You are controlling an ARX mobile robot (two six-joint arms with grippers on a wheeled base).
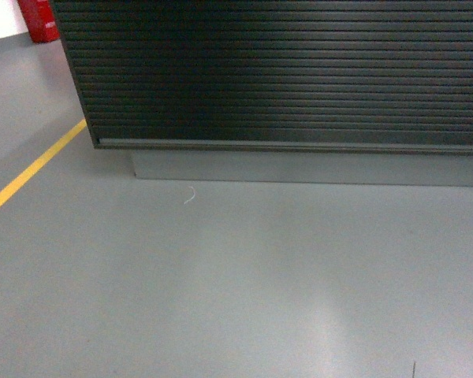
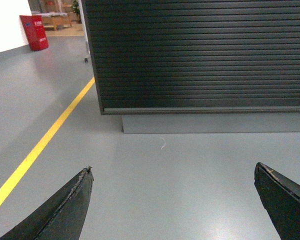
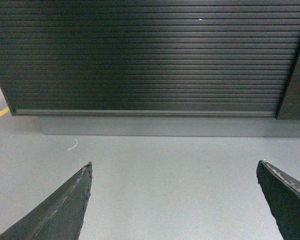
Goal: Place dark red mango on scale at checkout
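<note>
The checkout [image 1: 284, 75] fills the upper part of the head view as a black counter with a horizontally ribbed front; only that front shows, not its top. The same ribbed checkout front [image 2: 200, 55] faces the left wrist view and the right wrist view [image 3: 145, 55]. The dark red mango and the scale are out of view. My left gripper [image 2: 172, 172] hangs open over bare grey floor, nothing between its fingers. My right gripper [image 3: 174, 167] is open too, over the floor, holding nothing. Neither gripper shows in the head view.
A grey plinth [image 1: 307, 167] runs under the counter. A yellow floor line [image 1: 31, 169] slants along the left. A red box [image 2: 34, 32] stands far back left by the wall, with wooden furniture behind it. A small white scrap [image 1: 191, 194] lies on the floor.
</note>
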